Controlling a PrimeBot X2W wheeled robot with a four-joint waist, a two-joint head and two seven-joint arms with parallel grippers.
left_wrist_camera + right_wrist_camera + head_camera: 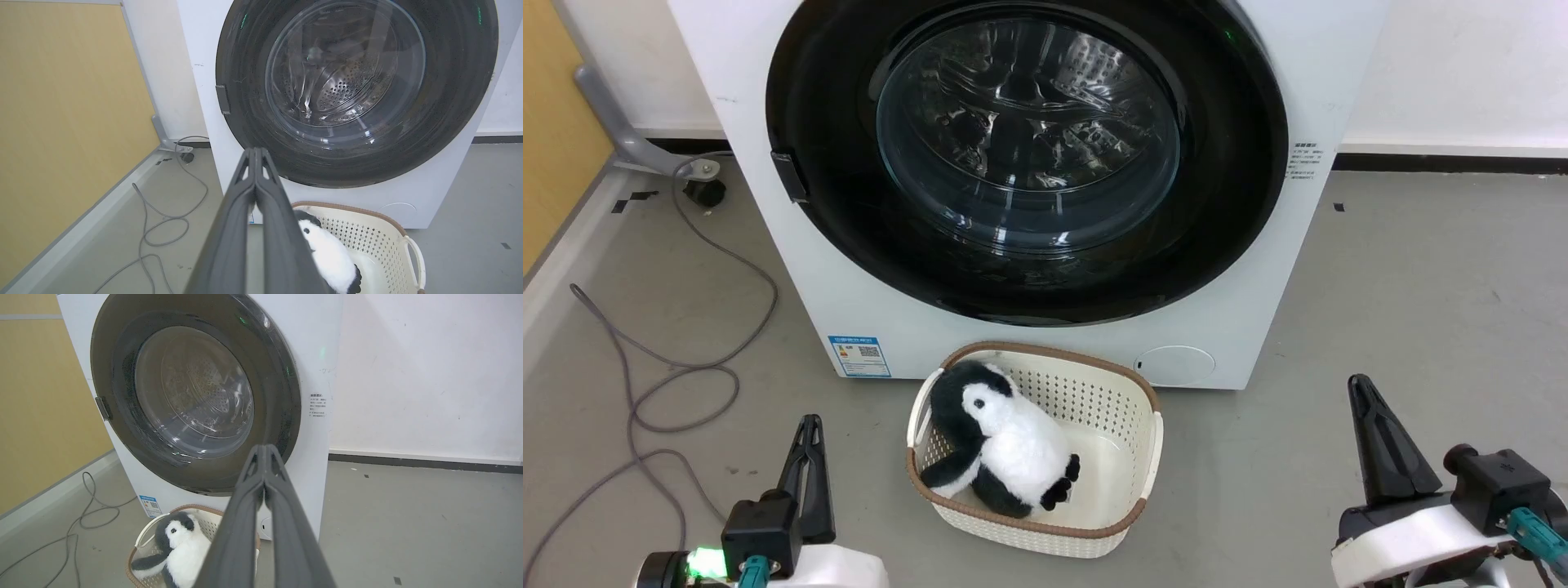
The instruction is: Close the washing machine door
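The washing machine door (pixel 833 163) lies flush against the front of the white washing machine (pixel 768 261), its glossy black rim ringing the clear glass bowl through which the steel drum shows. The same door (pixel 449 102) faces the left wrist view, and the door (pixel 122 416) also faces the right wrist view. My left gripper (pixel 810 423) hangs low at the lower left, fingers pressed together and empty, well short of the machine. My right gripper (pixel 1357 384) sits at the lower right, also shut with nothing in it. Their joined fingertips show as left gripper (pixel 255 150) and right gripper (pixel 265 447).
A cream basket (pixel 1147 457) with a brown rim stands on the grey floor right before the machine, holding a black-and-white penguin plush (pixel 1009 437). A grey cable (pixel 686 376) loops over the floor at the left, near a yellow wall panel (pixel 61 122).
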